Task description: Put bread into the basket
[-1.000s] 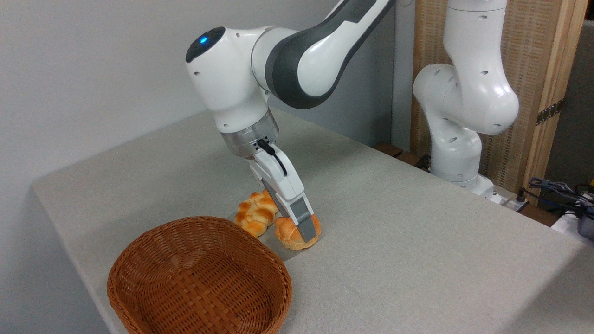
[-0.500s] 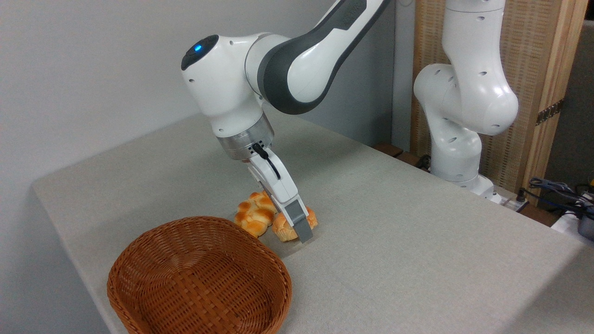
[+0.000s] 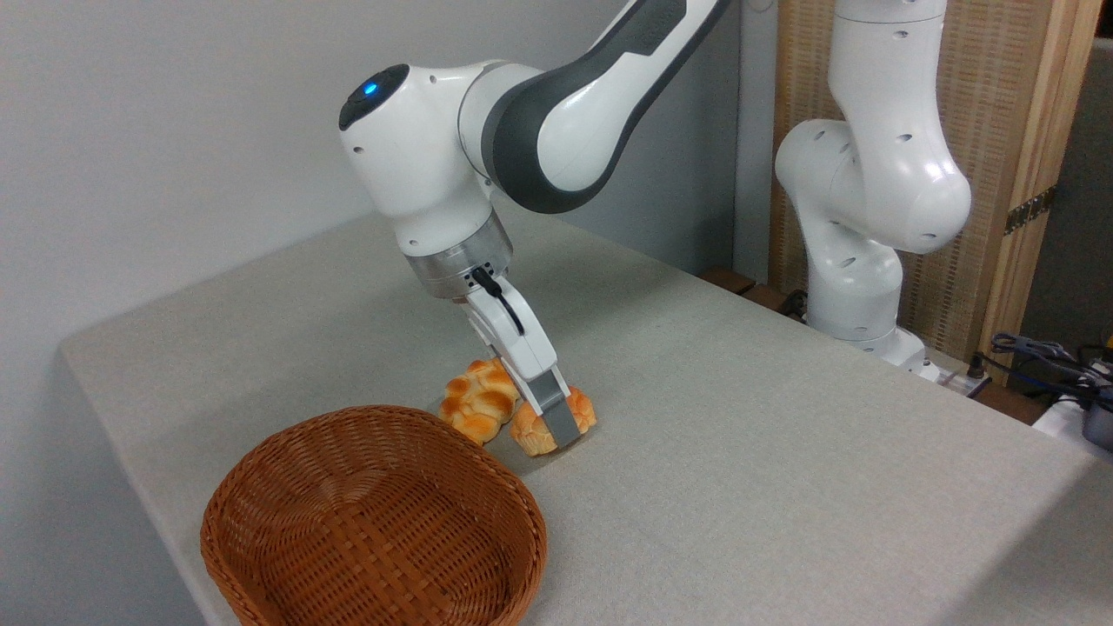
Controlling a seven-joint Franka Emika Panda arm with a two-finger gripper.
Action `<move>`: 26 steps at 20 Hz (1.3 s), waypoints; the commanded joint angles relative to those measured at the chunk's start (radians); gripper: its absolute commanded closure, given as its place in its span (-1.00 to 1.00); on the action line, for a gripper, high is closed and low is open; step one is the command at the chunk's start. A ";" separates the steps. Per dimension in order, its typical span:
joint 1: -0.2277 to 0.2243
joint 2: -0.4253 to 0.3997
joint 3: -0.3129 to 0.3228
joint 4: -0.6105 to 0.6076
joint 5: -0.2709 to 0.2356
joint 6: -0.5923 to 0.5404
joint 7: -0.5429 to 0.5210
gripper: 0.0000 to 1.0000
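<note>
The bread (image 3: 529, 434), a round golden-orange knotted bun, sits tilted between the fingers of my gripper (image 3: 553, 425), which is shut on it. It rests on the table, with a shadow beneath it. The near grey finger (image 3: 561, 418) covers the bun's middle and the far finger is hidden behind it. The basket (image 3: 518, 532), oval brown wicker and with nothing in it, stands at the lower left of the bun, its rim a short gap away.
A longer braided loaf (image 3: 475, 402) lies on the grey table (image 3: 783, 452), touching or nearly touching the bun's left side. The arm's white base (image 3: 861, 261) stands at the table's back right. Cables (image 3: 1048, 356) lie at the far right.
The gripper closed on the bun, tipped it and moved slightly down, shifting a little left. The braided loaf and the basket stayed where they were.
</note>
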 commanded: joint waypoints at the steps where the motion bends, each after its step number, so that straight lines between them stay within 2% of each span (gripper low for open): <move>1: -0.008 -0.018 -0.012 0.006 -0.001 -0.003 0.021 0.13; 6: -0.009 -0.038 -0.028 0.045 -0.049 -0.037 0.021 0.13; 9: -0.008 -0.050 -0.034 0.074 -0.055 -0.077 0.022 0.13; 12: -0.008 -0.056 -0.032 0.127 -0.099 -0.075 0.018 0.13; 15: -0.006 -0.055 -0.022 0.166 -0.104 -0.013 0.019 0.12; 20: 0.006 -0.033 -0.017 0.168 -0.104 0.217 0.008 0.11; 22: 0.006 -0.020 -0.008 0.166 -0.124 0.294 0.007 -0.04; 23: 0.006 -0.007 0.000 0.168 -0.152 0.336 -0.001 -0.24; 24: 0.006 0.003 0.000 0.168 -0.175 0.372 -0.019 -0.61; 25: 0.006 0.017 0.000 0.168 -0.179 0.412 -0.043 -0.85; 26: 0.006 0.029 0.000 0.166 -0.179 0.443 -0.068 -1.00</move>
